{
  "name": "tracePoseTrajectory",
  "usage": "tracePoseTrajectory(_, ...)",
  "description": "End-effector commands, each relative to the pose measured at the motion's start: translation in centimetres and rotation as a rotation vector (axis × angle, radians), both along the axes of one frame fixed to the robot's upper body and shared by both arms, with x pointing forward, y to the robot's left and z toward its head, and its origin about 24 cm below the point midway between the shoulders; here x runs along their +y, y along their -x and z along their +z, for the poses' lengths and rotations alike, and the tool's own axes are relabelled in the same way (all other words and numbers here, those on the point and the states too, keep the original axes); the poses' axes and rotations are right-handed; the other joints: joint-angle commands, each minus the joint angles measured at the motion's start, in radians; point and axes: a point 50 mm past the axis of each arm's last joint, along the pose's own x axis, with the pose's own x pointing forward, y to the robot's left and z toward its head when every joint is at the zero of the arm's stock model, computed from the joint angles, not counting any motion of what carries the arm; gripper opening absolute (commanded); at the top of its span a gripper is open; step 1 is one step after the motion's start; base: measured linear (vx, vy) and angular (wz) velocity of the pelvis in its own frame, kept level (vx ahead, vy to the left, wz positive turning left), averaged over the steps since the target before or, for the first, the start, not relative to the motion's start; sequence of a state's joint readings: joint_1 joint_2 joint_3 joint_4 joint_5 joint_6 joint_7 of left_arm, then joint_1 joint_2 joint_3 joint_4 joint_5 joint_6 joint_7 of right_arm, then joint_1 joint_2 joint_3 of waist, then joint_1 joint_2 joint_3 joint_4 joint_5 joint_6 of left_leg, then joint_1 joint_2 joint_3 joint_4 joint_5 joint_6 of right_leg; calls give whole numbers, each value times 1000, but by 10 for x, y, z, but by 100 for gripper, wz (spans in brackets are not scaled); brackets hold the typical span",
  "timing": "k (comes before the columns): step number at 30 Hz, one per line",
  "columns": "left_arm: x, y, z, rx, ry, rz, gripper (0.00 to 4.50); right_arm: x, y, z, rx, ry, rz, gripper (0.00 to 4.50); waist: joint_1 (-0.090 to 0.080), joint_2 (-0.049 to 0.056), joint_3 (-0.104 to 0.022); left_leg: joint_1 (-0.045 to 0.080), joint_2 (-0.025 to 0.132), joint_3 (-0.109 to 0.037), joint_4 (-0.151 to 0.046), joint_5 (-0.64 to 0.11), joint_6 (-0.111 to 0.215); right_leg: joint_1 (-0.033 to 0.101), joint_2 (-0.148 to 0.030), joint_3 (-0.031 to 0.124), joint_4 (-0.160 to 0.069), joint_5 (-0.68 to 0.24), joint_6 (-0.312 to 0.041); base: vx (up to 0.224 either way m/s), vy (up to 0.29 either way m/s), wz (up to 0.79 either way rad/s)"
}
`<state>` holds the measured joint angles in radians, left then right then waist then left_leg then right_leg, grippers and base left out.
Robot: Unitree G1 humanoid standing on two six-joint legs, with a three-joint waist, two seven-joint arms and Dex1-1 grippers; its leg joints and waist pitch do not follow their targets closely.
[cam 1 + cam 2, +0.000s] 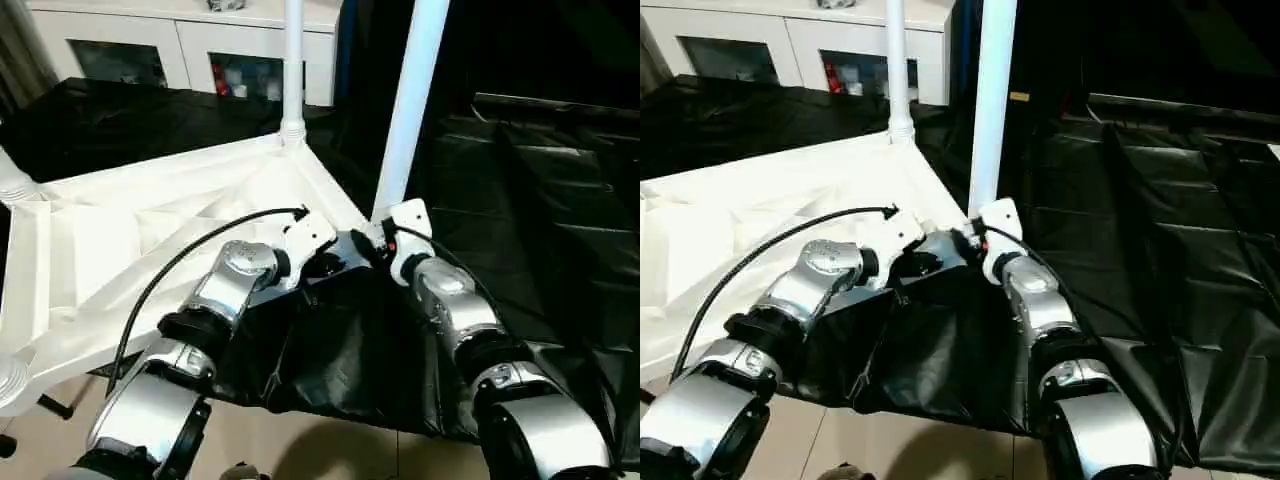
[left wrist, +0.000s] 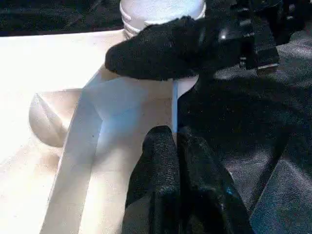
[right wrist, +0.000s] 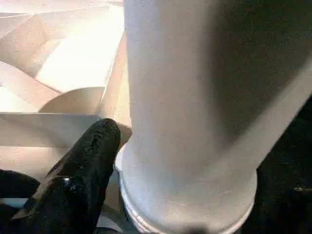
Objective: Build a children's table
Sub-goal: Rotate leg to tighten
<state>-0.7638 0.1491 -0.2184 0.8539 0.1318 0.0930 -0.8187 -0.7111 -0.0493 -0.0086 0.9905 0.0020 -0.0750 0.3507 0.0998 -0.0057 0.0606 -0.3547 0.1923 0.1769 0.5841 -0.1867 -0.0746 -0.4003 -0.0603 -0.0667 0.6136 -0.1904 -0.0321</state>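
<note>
The table top (image 1: 150,250) lies upside down on the black-draped counter (image 1: 540,200) so legs can stand in its corner sockets: the left pincer (image 2: 176,161), fingers together, braces the rim while the right pincer (image 3: 114,161), spread apart, hugs the near leg (image 1: 405,120).

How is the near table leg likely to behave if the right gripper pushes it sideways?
The near leg stands tall in a corner socket of the upturned tabletop, so it would probably lever there and wobble rather than slide. Its smooth white plastic looks slippery against the right gripper. It appears hollow, so likely light.
</note>
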Motion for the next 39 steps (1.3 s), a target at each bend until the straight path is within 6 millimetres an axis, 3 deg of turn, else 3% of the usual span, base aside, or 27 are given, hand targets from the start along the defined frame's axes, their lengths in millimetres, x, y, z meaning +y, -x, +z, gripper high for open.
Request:
tracePoseTrajectory(1, -17, 3, 14, -77, 78, -118, 0, 28, 7, 1, -1, -3, 219, 367, -1, -3, -70, 4, 39, -12, -65, -147, 55, 58, -92, 54, -70, -127, -223, 0, 0, 0)
tracePoseTrajectory(3, -14, 5, 14, -69, 91, -145, 0, 24, 8, 1, -2, 0, 259, 367, -2, -3, -71, 2, 41, -11, -64, -147, 62, 60, -92, 54, -67, -111, -228, 0, 0, 0)
tracePoseTrajectory(5, -8, 9, 16, -61, 99, -212, 0, 17, 12, 1, -9, 13, 364, 367, -2, -10, -72, -2, 41, -10, -61, -125, 79, 63, -94, 53, -63, -88, -238, 0, 0, 0)
tracePoseTrajectory(8, 3, 13, 14, -25, 83, -268, 0, 7, 19, 3, -16, 20, 515, 367, 1, -11, -70, -2, 45, -7, -59, -120, 91, 59, -93, 51, -62, -91, -244, 0, 0, 0)
tracePoseTrajectory(10, 10, 16, 15, 5, 82, -305, 0, 1, 25, 4, -11, 14, 623, 367, 8, -4, -69, -1, 47, -7, -59, -135, 97, 58, -93, 51, -64, -117, -238, 0, 0, 0)
tracePoseTrajectory(15, 21, 20, 12, 50, 65, -363, 0, -6, 33, 3, 13, 48, 781, 367, 11, 1, -67, 1, 47, -8, -61, -167, 79, 54, -91, 50, -69, -164, -240, 0, 0, 0)
tracePoseTrajectory(19, 32, 23, 10, 85, 37, -404, 0, -14, 39, 6, 50, 30, 890, 367, 15, -2, -71, 2, 49, -8, -60, -145, 90, 55, -92, 51, -63, -117, -251, 0, 0, 0)
tracePoseTrajectory(20, 35, 25, 11, 93, 32, -419, 0, -17, 41, 7, 66, 24, 932, 341, 16, -2, -70, 1, 49, -8, -60, -145, 92, 55, -91, 50, -63, -116, -254, 0, 0, 0)
tracePoseTrajectory(22, 39, 26, 12, 107, 38, -431, 0, -18, 45, 6, 80, 38, 973, 333, 18, 2, -71, 1, 51, -10, -60, -143, 92, 55, -92, 50, -61, -108, -256, 0, 0, 0)
tracePoseTrajectory(26, 41, 28, 12, 112, 37, -441, 0, -17, 47, 5, 86, 30, 997, 296, 18, -4, -69, 2, 51, -9, -61, -148, 87, 54, -92, 50, -63, -124, -257, 0, 0, 0)
tracePoseTrajectory(33, 40, 27, 11, 100, 46, -411, 0, -12, 52, 1, 90, -22, 984, 277, 22, -10, -70, 1, 49, -9, -60, -132, 84, 54, -93, 50, -63, -144, -238, 0, 0, 0)
tracePoseTrajectory(35, 35, 25, 10, 78, 49, -381, 0, -9, 52, -2, 87, -45, 926, 275, 25, -16, -69, 0, 49, -8, -61, -126, 87, 53, -94, 50, -64, -155, -230, 0, 0, 0)
tracePoseTrajectory(39, 27, 17, 10, 27, 52, -271, 0, -4, 46, -6, 64, -75, 764, 275, 24, -11, -64, 4, 48, -11, -66, -169, 58, 48, -95, 50, -76, -253, -204, 0, 0, 0)
